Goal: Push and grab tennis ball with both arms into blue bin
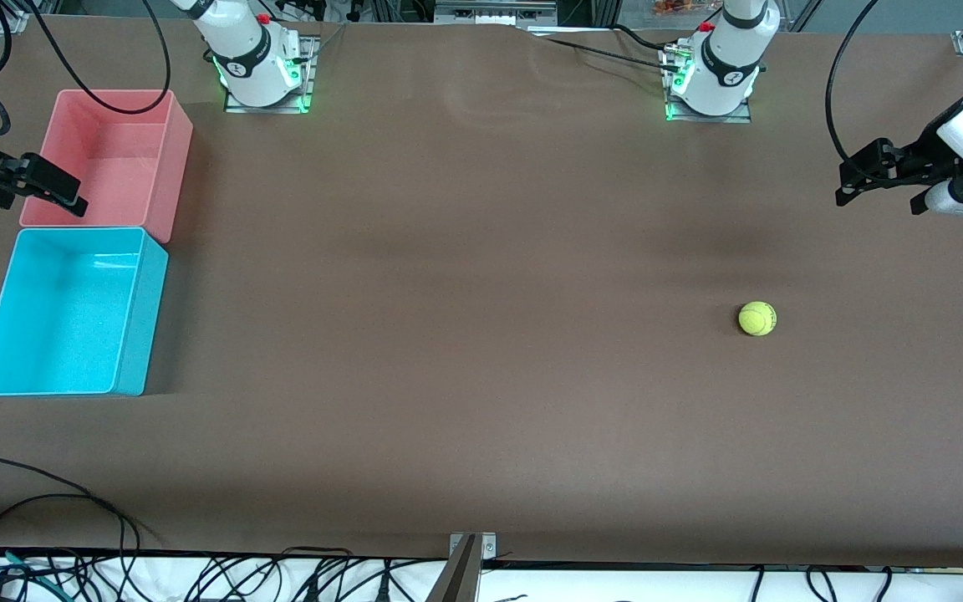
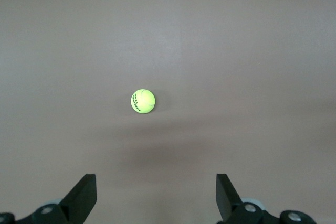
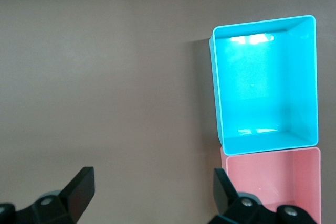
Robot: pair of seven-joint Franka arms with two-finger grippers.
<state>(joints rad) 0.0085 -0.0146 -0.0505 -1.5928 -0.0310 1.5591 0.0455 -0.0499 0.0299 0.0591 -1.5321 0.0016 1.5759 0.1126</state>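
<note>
Front view: the fuzzy yellow-green tennis ball (image 1: 756, 318) sits alone on the matte brown table (image 1: 465, 334), toward the left arm's end. At the right arm's end, the thin-walled blue bin (image 1: 137, 313) holds nothing, touching the pink bin (image 1: 176, 159) farther back, also bare inside. The left gripper (image 1: 874, 188) hangs wide above the table, the right gripper (image 1: 51, 188) wide over bare table beside the bins.

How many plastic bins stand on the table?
2: the blue bin and the pink bin, side by side at the right arm's end, the pink one farther from the camera.
</note>
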